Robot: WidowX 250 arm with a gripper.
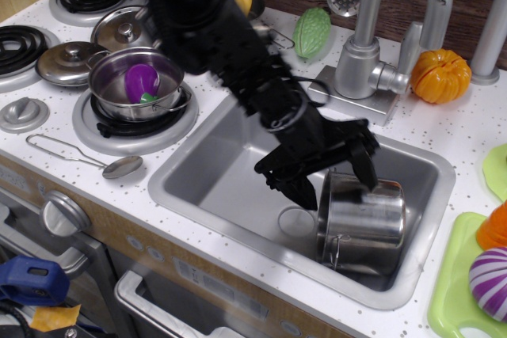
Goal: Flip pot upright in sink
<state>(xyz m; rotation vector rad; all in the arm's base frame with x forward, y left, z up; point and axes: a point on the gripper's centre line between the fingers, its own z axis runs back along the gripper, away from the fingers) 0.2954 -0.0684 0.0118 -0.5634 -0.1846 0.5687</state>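
The shiny steel pot [363, 225] rests tipped on its side in the right half of the grey sink [222, 172], with one wire loop handle facing the front. My black gripper [336, 180] reaches down into the sink from the upper left. It is open. One finger [303, 190] hangs left of the pot, just above the drain [296, 222]. The other finger [366, 165] is over the pot's upper edge. I cannot tell whether either finger touches the pot.
The faucet [372, 45] stands behind the sink, with an orange pumpkin [440, 75] and a green gourd [311, 32] beside it. A pot holding a purple eggplant [141, 82] sits on the stove at left. A ladle [95, 160] lies near the front. A green board [463, 275] is at right.
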